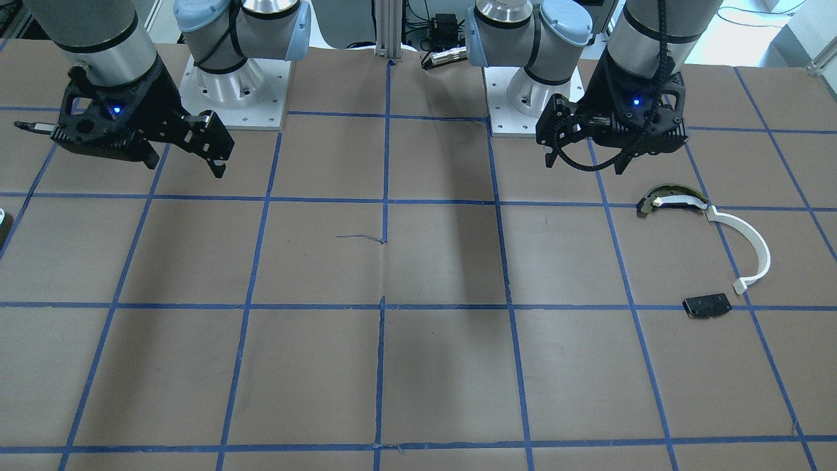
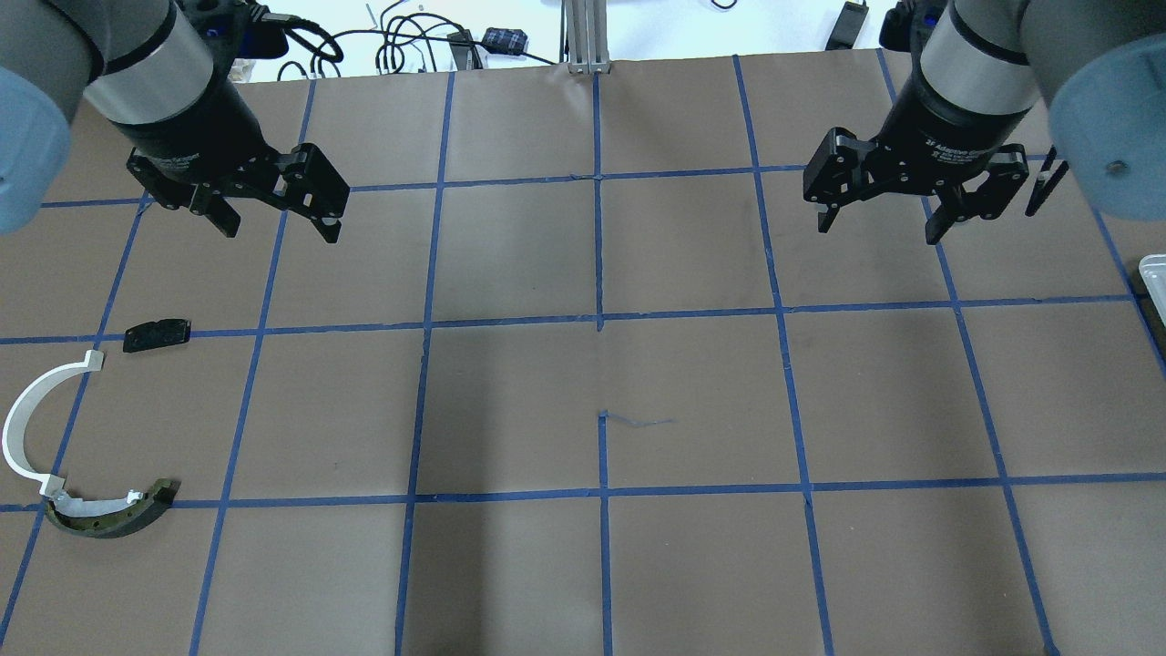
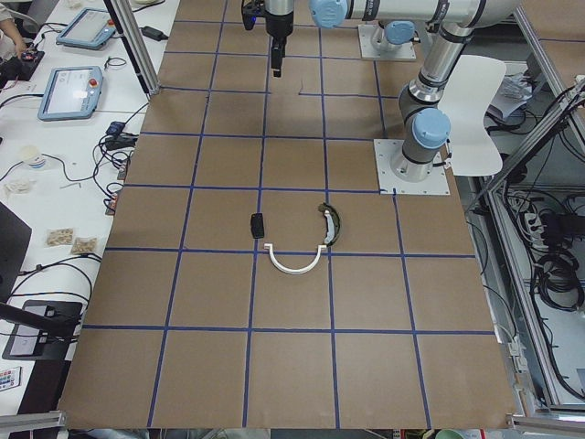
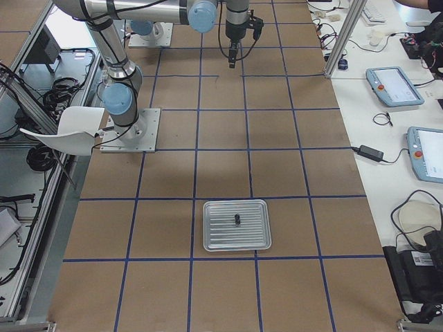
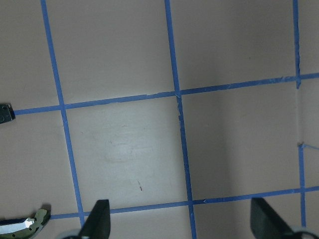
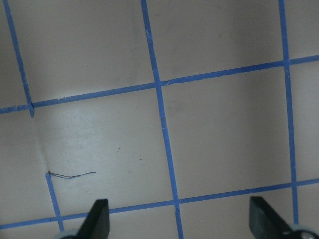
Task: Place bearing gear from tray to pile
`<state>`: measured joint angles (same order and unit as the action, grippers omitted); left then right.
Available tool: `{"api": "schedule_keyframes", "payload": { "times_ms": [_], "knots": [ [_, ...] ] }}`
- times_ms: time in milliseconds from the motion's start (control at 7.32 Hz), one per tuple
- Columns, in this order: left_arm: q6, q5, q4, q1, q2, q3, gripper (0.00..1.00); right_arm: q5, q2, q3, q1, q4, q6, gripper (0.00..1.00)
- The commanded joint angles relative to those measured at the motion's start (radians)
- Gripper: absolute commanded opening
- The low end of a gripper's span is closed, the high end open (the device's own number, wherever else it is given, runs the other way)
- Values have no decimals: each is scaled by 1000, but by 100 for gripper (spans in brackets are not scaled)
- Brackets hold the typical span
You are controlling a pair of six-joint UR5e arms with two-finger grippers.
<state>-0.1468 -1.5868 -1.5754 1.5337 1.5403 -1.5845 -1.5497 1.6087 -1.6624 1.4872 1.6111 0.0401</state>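
Note:
A small dark bearing gear (image 4: 236, 220) stands in the middle of a silver tray (image 4: 214, 238) at the table's right end; a corner of the tray shows in the overhead view (image 2: 1155, 271). The pile lies at the left end: a curved white strip (image 2: 23, 421), a dark arc with a cream top (image 2: 114, 519) and a flat black plate (image 2: 157, 334). My left gripper (image 2: 280, 226) is open and empty, above the table beyond the pile. My right gripper (image 2: 879, 228) is open and empty, well short of the tray.
The table is brown paper with a blue tape grid (image 2: 599, 319). The arm bases (image 1: 229, 91) stand at the robot's edge. The left wrist view shows the arc's tip (image 5: 30, 221) and the plate's corner (image 5: 5, 113). Cables and tablets (image 4: 394, 86) lie on side benches.

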Motion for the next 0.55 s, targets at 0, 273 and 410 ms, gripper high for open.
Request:
{"api": "schedule_keyframes", "payload": {
  "times_ms": [0,273,410],
  "knots": [
    [-2,1,0,-1,4,-2,100,14,-7,-20,-240,-5,-360,100],
    [1,-1,0,2,3,-2,100,0,-50,-71,-428,97,-837,100],
    [-2,-1,0,0,1,-2,100,2,-91,-71,-517,140,-1038,100]
  ]
}}
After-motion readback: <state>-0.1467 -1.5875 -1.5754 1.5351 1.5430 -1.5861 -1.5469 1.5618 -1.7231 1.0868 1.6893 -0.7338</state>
